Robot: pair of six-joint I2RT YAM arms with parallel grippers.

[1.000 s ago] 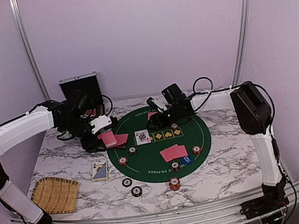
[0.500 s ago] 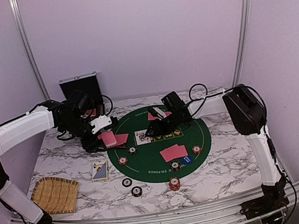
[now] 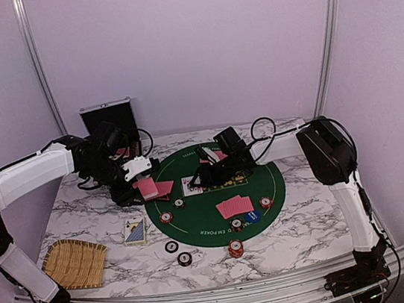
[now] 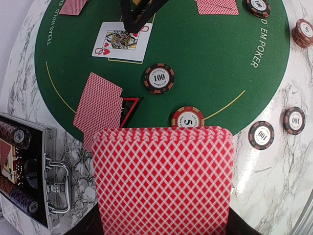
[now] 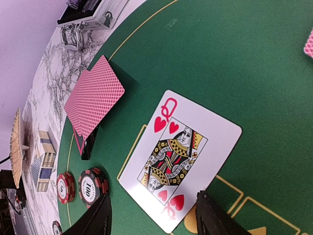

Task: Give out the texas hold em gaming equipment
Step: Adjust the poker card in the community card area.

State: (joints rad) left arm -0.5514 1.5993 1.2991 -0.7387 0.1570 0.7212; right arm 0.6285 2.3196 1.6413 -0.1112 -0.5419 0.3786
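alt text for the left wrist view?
A stack of red-backed playing cards, held close, fills the foreground. Beyond lie a round green felt mat with a face-up queen of hearts card, scattered round poker chips, and a silver case at left.

Top external looks down over the whole counter (image 3: 309, 219); both close wrist views share the queen of hearts (image 4: 121, 41).

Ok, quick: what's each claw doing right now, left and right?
Left claw: closed on a stack of red-backed playing cards.
Right claw: open, empty, above the face-up queen of hearts card.
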